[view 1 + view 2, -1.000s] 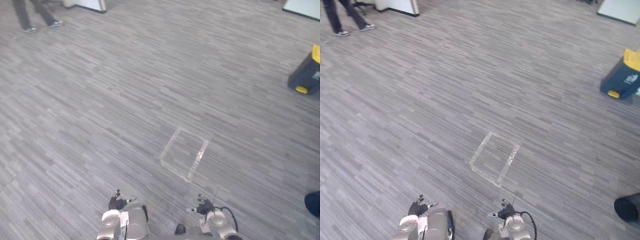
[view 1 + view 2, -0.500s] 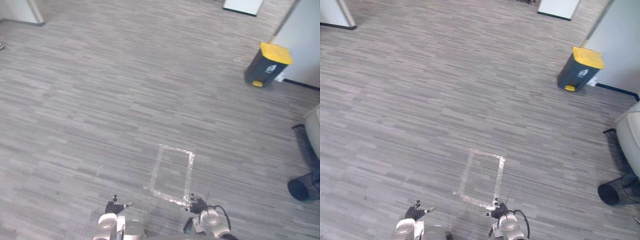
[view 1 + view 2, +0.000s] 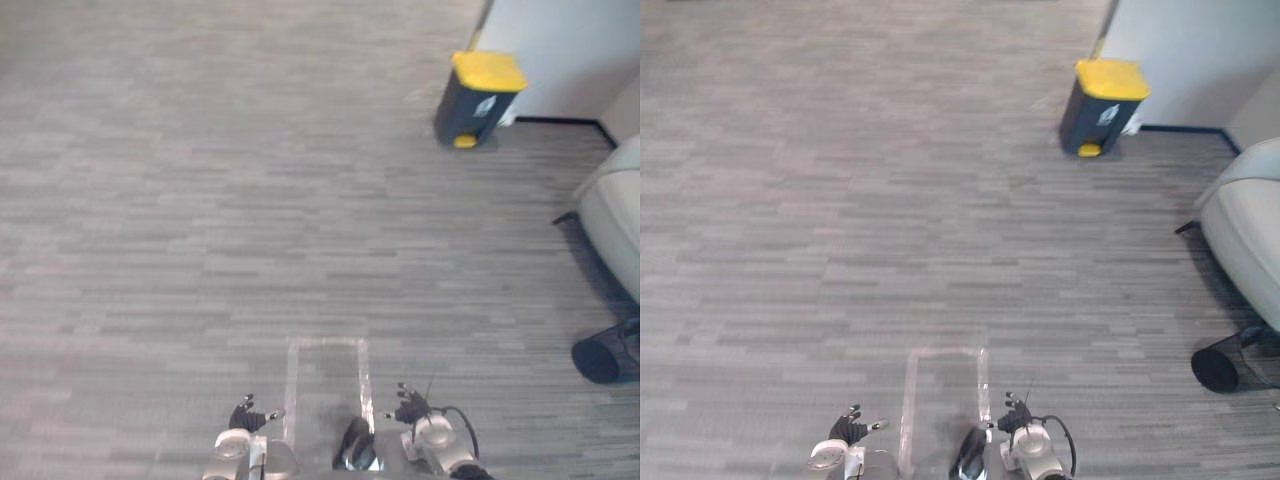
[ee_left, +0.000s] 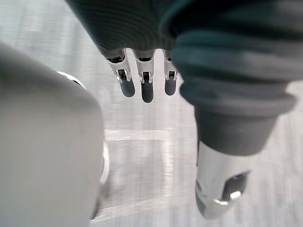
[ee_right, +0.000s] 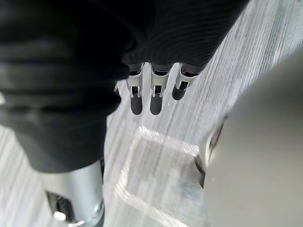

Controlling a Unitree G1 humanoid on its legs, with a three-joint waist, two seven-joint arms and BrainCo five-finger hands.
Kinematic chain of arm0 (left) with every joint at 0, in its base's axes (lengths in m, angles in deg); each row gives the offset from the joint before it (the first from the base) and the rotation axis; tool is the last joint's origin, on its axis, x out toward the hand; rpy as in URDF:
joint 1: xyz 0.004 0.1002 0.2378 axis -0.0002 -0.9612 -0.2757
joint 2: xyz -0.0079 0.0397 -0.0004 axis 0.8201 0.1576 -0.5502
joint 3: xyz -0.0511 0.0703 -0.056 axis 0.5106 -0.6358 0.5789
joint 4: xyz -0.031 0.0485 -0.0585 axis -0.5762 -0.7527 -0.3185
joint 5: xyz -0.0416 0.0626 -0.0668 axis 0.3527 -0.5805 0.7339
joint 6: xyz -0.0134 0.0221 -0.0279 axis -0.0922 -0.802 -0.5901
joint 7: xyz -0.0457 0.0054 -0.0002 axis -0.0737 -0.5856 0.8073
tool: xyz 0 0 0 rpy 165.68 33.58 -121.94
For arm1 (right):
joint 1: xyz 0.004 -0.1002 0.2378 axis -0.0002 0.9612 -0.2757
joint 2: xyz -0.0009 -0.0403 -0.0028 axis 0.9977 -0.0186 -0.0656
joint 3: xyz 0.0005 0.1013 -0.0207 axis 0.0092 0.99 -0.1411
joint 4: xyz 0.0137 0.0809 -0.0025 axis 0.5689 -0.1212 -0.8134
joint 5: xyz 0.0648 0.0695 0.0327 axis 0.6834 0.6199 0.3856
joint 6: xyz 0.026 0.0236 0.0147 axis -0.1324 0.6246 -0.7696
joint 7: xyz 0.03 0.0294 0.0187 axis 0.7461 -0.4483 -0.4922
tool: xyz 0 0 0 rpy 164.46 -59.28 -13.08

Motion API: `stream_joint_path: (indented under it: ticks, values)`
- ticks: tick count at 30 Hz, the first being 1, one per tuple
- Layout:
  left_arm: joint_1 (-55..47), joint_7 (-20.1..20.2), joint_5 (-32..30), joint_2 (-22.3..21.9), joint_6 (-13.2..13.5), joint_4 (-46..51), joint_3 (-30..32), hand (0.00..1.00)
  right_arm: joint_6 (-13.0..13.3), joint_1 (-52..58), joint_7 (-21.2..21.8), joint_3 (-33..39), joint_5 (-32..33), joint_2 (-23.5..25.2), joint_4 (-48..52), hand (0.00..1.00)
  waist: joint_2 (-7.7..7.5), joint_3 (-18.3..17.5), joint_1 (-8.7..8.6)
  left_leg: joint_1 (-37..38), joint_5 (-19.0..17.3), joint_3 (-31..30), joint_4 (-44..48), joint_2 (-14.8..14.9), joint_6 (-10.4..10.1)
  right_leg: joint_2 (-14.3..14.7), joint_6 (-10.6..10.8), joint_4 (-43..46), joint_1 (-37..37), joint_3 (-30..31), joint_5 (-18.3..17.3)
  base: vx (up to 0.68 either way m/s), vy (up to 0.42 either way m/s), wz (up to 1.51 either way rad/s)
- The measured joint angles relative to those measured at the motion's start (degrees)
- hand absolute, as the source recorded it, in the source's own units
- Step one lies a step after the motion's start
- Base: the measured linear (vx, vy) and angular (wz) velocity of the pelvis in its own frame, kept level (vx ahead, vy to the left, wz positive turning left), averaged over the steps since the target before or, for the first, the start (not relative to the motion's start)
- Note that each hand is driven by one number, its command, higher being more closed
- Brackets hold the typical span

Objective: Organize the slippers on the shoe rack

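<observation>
Left eye view looks down on a grey striped carpet floor [image 3: 200,200], and where the slippers and the shoe rack are, or which way they point, I cannot tell. A taped rectangle [image 3: 326,385] is marked on the floor just ahead of the robot, its long axis running straight away from it. The left hand [image 3: 248,415] and the right hand [image 3: 410,407] hang low at either side of the rectangle's near end, well above the carpet. In the left wrist view its fingers [image 4: 147,87] are straight and relaxed, holding nothing; the right wrist view shows the right hand's fingers [image 5: 156,97] the same, loose and empty. Far ahead to the right, a dark bin [image 3: 478,98] with a yellow lid stands upright against a pale wall [image 3: 570,50]; the lid is down, so its contents are hidden. A dark round basket [image 3: 1215,368] sits on the floor at the right, its inside too dark to read, near a pale upholstered chair [image 3: 1245,225].
</observation>
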Motion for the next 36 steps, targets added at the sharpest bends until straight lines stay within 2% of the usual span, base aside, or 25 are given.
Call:
stream_joint_path:
  ticks: [1,2,3,4,6,7,10,11,13,14,15,17,18,21,22,23,25,26,27,29,30,31,32,34,36]
  values:
    - [-0.1,0.0,0.1,-0.2,0.2,0.5,0.4,0.00,0.0,-0.1,-0.1,0.0,0.0,0.1,0.0,0.00,-0.24,0.1,0.46,-2.3,-0.3,-3.9,-9.9,-2.8,0.0,-0.3,1.2,-0.6,0.8,4.0,0.4,0.27,0.282,-1.40]
    - [-0.1,-0.1,0.1,-0.3,0.4,0.6,0.5,0.00,0.0,-0.1,-0.1,0.0,0.0,0.2,0.0,0.00,-0.22,0.1,0.69,-2.8,0.1,-6.7,-14.3,-3.9,-0.1,-0.7,2.0,-0.6,0.8,5.5,0.4,0.23,0.332,-1.43]
    - [-0.1,-0.1,0.0,-0.5,0.7,0.6,0.4,0.00,0.1,-0.1,-0.1,0.0,0.0,0.3,0.0,0.00,0.01,0.0,0.84,-3.3,2.0,-12.9,-23.0,-6.3,-0.3,-0.9,3.7,0.0,0.6,8.8,0.0,0.18,0.371,-1.56]
    - [-0.3,0.0,0.1,-0.8,1.0,0.8,0.5,0.00,0.2,0.6,-0.1,-0.3,0.0,0.5,-0.1,0.00,0.05,0.0,1.50,-0.8,7.2,-16.0,-26.2,-9.0,-0.5,-1.4,5.9,1.1,0.3,13.5,-0.8,0.22,0.414,-1.50]
    - [-0.5,-0.1,-0.1,0.3,0.9,0.2,0.4,0.00,0.8,1.3,0.0,-2.3,0.0,1.2,0.4,0.00,-1.75,-0.8,1.36,1.0,5.5,-14.5,-27.6,-11.2,-1.9,-3.2,7.2,0.5,0.3,15.2,0.1,0.23,0.340,-1.02]
    - [-0.5,0.0,0.0,0.3,0.9,0.2,1.1,0.00,1.0,1.8,0.0,-2.9,0.0,1.0,-0.2,0.00,-2.14,-1.0,1.22,1.4,5.0,-12.7,-25.5,-11.4,1.1,-3.4,7.8,-0.9,1.1,17.0,0.3,0.22,0.297,-0.73]
    - [-0.5,0.0,-0.1,0.6,0.8,-0.3,1.5,0.00,1.0,2.3,0.1,-2.9,-0.1,1.0,-0.8,0.00,-2.70,-1.3,1.38,3.9,4.6,-7.9,-25.6,-11.3,1.4,-4.7,8.2,0.2,1.1,18.9,0.6,0.19,0.242,-0.86]
    - [-0.5,0.1,-0.1,1.1,0.7,-0.6,1.4,0.00,1.1,2.3,0.2,-2.9,-0.2,1.0,-0.8,0.00,-2.82,-1.4,1.37,5.4,4.6,-5.6,-26.4,-11.3,1.5,-5.8,9.0,3.9,-0.5,17.7,0.1,0.17,0.225,-1.20]
    - [-0.5,0.0,-0.1,1.9,0.5,-0.9,1.4,0.00,1.1,1.7,0.5,-2.9,-0.3,1.0,-0.6,0.00,-2.87,-1.3,1.28,8.8,4.4,-0.5,-28.8,-11.1,1.8,-9.6,9.1,14.4,-4.4,8.4,-1.6,0.09,0.138,-1.15]
    - [-0.5,0.0,-0.1,2.1,0.4,-1.3,1.4,0.00,1.1,1.7,0.5,-2.9,-0.4,1.1,-0.6,0.00,-2.82,-1.2,1.27,10.6,4.4,2.1,-29.8,-10.9,1.8,-12.2,7.4,18.0,-4.7,1.1,-2.1,0.08,0.097,-1.08]
    - [-0.6,-0.1,-0.1,2.2,0.4,-1.6,1.3,0.00,1.1,1.7,0.6,-3.1,-0.4,1.2,-0.7,0.00,-3.04,-1.4,1.36,12.2,4.4,5.0,-30.7,-10.6,1.8,-14.6,4.5,19.9,-4.3,-7.5,-1.4,0.08,0.076,-1.06]
    - [-0.6,-0.1,-0.1,2.3,0.5,-1.9,1.4,0.00,1.1,0.5,0.7,-4.2,-0.8,1.2,-1.7,0.00,-3.28,-1.5,1.76,13.9,4.8,8.4,-32.9,-10.6,2.5,-16.3,3.0,20.0,-4.4,-17.5,-1.9,0.10,0.011,-1.27]
    - [-0.3,0.0,-0.1,2.3,0.4,-2.0,1.4,0.00,1.0,-0.5,0.7,-4.1,-1.6,1.3,-2.8,0.00,-3.42,-1.5,1.83,14.7,5.3,9.5,-35.0,-10.6,3.4,-16.1,3.0,18.9,-4.9,-21.7,-1.9,0.14,-0.048,-1.38]
    - [1.0,0.1,-0.2,1.7,0.2,-3.3,1.2,0.00,1.0,-1.0,0.7,-3.2,-2.4,0.7,-2.6,0.00,-2.47,-0.6,1.64,15.9,6.0,10.7,-38.7,-10.9,3.6,-16.0,1.8,18.4,-5.7,-27.7,-1.8,0.11,-0.084,-1.04]
    - [1.2,0.2,-0.3,1.4,-0.1,-3.6,-0.3,0.00,0.9,-1.0,0.6,-1.5,-2.4,0.7,-2.3,0.00,-2.56,-0.2,0.99,17.0,6.9,10.2,-40.2,-11.7,3.4,-15.7,0.5,17.3,-5.2,-27.4,-2.6,0.08,-0.085,-0.59]
    - [1.3,0.4,-0.5,1.2,-0.1,-3.7,-0.5,0.00,0.9,-1.0,0.6,-1.3,-2.4,0.6,-2.3,0.00,-2.53,-0.2,0.86,17.0,7.0,10.0,-40.4,-11.7,3.4,-15.4,0.4,16.9,-5.1,-27.3,-2.7,0.03,-0.085,-0.33]
    - [1.4,0.9,-1.3,1.2,-0.2,-3.5,-1.4,0.00,0.9,-0.1,0.6,0.5,-2.3,0.3,-2.3,0.00,-2.46,-0.3,0.66,16.9,6.9,9.9,-39.5,-11.0,3.1,-12.4,0.8,12.4,-4.2,-26.5,-3.0,0.01,-0.069,-0.10]
    - [1.4,1.1,-1.5,1.3,-0.3,-3.1,-2.1,0.00,0.9,0.2,0.5,1.0,-2.1,0.3,-2.2,0.00,-2.73,-0.1,0.65,15.5,6.1,9.8,-35.9,-10.0,2.0,-10.5,1.2,8.6,-2.9,-25.6,-3.2,-0.01,-0.118,-0.05]
    - [1.6,1.2,-1.5,1.4,-0.2,-2.7,-2.1,0.00,1.0,0.4,0.4,1.1,-1.9,0.2,-2.2,0.00,-2.50,0.1,0.45,13.0,4.4,9.7,-28.9,-8.0,2.0,-7.5,1.8,3.6,-1.5,-24.2,-3.4,-0.11,-0.134,-0.17]
    - [1.5,1.2,-1.4,0.7,-0.2,-1.1,-2.9,0.00,1.0,0.6,0.3,1.0,-1.8,-0.5,-2.2,0.00,-0.44,0.1,1.20,6.5,3.3,8.5,-12.3,-2.5,2.8,-2.7,2.6,-2.2,1.0,-22.3,-1.4,-0.11,-0.087,-0.55]
    - [1.2,1.2,-1.4,0.4,-0.1,-0.7,-3.7,0.00,1.0,0.7,0.1,1.0,-1.8,-0.9,-2.1,0.00,0.52,-0.1,1.58,3.9,2.4,5.8,-7.4,-1.4,3.0,-1.0,2.5,-3.3,1.3,-20.5,-1.0,0.01,0.031,-0.97]
    - [1.3,1.2,-1.4,0.2,0.1,-0.6,-4.4,0.00,0.9,0.7,-0.1,1.0,-1.7,-1.3,-2.1,0.00,1.63,0.1,1.82,2.4,1.3,1.4,-6.5,-1.8,2.7,0.3,2.4,-3.8,1.7,-18.3,-0.9,0.03,0.093,-1.01]
    - [1.3,1.2,-1.4,0.2,0.1,-0.6,-4.5,0.00,0.9,0.9,-0.1,1.2,-1.5,-1.4,-2.0,0.00,1.76,0.2,1.88,2.1,0.5,-0.9,-8.3,-2.7,2.2,0.5,2.0,-3.8,1.7,-17.0,-0.9,0.03,0.113,-1.01]
    - [1.3,1.2,-1.4,0.2,0.1,-0.6,-4.8,0.00,0.9,1.5,-0.4,2.2,-0.3,-1.3,-0.5,0.00,1.67,0.2,1.87,1.9,-0.1,-8.4,-19.5,-5.9,2.0,0.7,2.2,-3.8,1.4,-13.3,-0.3,-0.04,0.147,-0.91]
    - [1.2,1.1,-1.3,0.3,0.2,-0.6,-4.8,0.00,1.0,2.1,-0.6,2.2,-0.1,-1.4,0.0,0.00,0.99,0.0,2.17,3.2,2.3,-11.5,-24.8,-8.1,1.8,0.7,2.9,-4.5,0.7,-10.3,0.5,-0.07,0.122,-0.78]
